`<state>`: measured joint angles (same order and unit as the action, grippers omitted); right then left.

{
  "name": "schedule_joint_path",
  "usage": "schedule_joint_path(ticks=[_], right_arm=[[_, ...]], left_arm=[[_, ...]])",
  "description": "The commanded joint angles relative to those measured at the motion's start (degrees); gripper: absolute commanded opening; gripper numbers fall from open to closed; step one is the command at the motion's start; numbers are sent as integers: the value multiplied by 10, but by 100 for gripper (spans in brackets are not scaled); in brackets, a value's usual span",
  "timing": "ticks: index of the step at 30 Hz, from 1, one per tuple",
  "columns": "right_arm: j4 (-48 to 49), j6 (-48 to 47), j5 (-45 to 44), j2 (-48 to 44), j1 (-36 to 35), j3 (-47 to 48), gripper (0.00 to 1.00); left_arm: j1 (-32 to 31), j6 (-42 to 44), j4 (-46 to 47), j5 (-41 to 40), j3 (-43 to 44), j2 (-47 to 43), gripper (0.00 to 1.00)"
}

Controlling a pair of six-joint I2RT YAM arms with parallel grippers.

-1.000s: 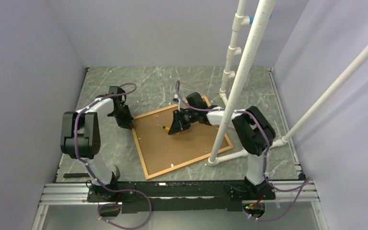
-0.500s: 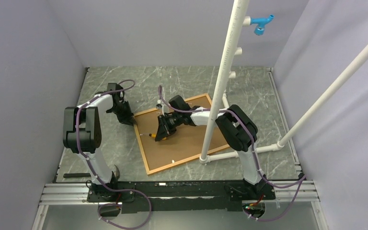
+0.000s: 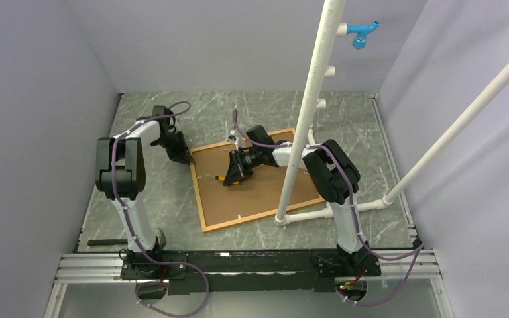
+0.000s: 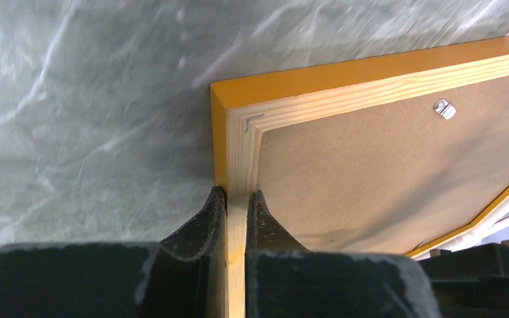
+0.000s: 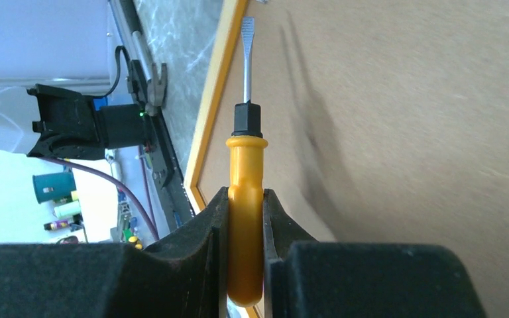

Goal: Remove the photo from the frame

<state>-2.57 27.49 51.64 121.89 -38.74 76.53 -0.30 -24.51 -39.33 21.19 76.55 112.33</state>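
Observation:
The orange frame (image 3: 197, 189) lies face down on the table, with the brown backing board (image 3: 265, 189) facing up. The photo is hidden under the board. My left gripper (image 3: 187, 158) is shut on the frame's wooden rail (image 4: 238, 139) just below its far-left corner, one finger on each side. My right gripper (image 3: 233, 174) is over the left half of the board, shut on the orange-handled screwdriver (image 5: 246, 165). The screwdriver's blade (image 5: 246, 56) points toward the frame's left rail, above the board (image 5: 404, 132).
A white pipe stand (image 3: 305, 112) rises by the frame's right side, its base (image 3: 308, 215) on the table, with a blue fitting (image 3: 361, 32) at the top. A metal tab (image 4: 445, 109) sits on the board's edge. A dark tool (image 3: 103, 242) lies front left.
The frame's left end has moved toward the back with my left gripper on it. My right gripper with the screwdriver moved left, then slightly back right. The pipe stand shifted left.

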Motion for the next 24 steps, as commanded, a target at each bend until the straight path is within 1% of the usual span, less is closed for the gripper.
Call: schedule_joint_path(ticks=[1,6,14,24], right_arm=[[-36,-42,23,22,12,49,0],[-19,-25,25,36,12,54,0],[-4,8,26,50,8,62,0],[-24,34,-26,61,-1,73,0]], left_arm=[[-13,23,-6,28,58,28,0],[-16,5,23,49,56,46,0],[-18,-7,59,67,42,50,0],[-24,-7,62,68,35,48,0]])
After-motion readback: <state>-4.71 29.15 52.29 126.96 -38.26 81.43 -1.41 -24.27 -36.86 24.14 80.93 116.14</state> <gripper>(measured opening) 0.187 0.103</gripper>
